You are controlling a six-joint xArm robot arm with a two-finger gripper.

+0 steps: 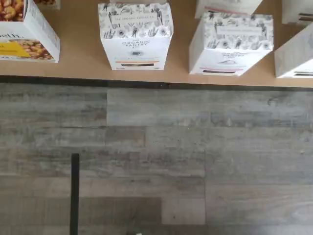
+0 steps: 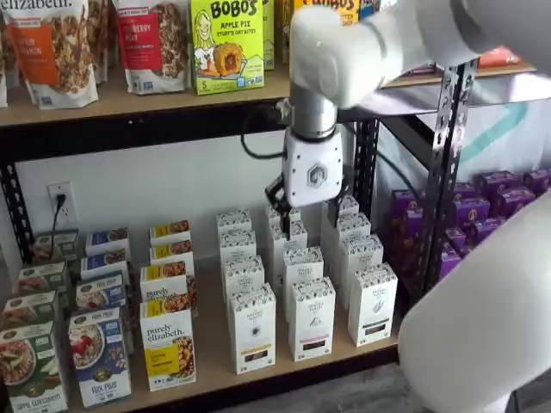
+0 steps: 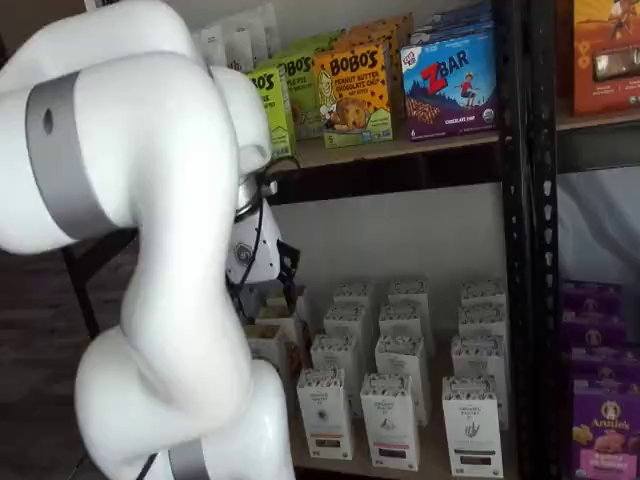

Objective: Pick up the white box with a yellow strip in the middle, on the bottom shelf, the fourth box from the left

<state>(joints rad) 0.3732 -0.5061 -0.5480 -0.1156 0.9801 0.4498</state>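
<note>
Two of my fingers (image 2: pixel 312 215) hang spread wide, holding nothing. The white box (image 2: pixel 251 328) stands below on the bottom shelf (image 2: pixel 284 372).

**A mock grocery aisle set up for a robot**

A shop-like setting is suggested by black metal shelving with perforated uprights (image 2: pixel 450 163) and light-brown wooden boards (image 2: pixel 120 105), on which packaged foods are lined up in rows with their fronts facing out. Granola bags (image 2: pixel 53 47) and Bobo's bar boxes (image 2: pixel 226 43) are displayed on the upper board; Z Bar boxes (image 3: pixel 450 80) are seen beside them. On the bottom shelf (image 1: pixel 161 76), identical white cartons (image 2: pixel 312 317) are ranked several deep, next to cereal boxes (image 2: pixel 99 354) and purple snack boxes (image 2: pixel 482 206). A staged test room rather than a real store is indicated by the white robot arm (image 3: pixel 150 200), a wall outlet (image 2: pixel 60 200) and grey wood-look flooring (image 1: pixel 156 156).
</note>
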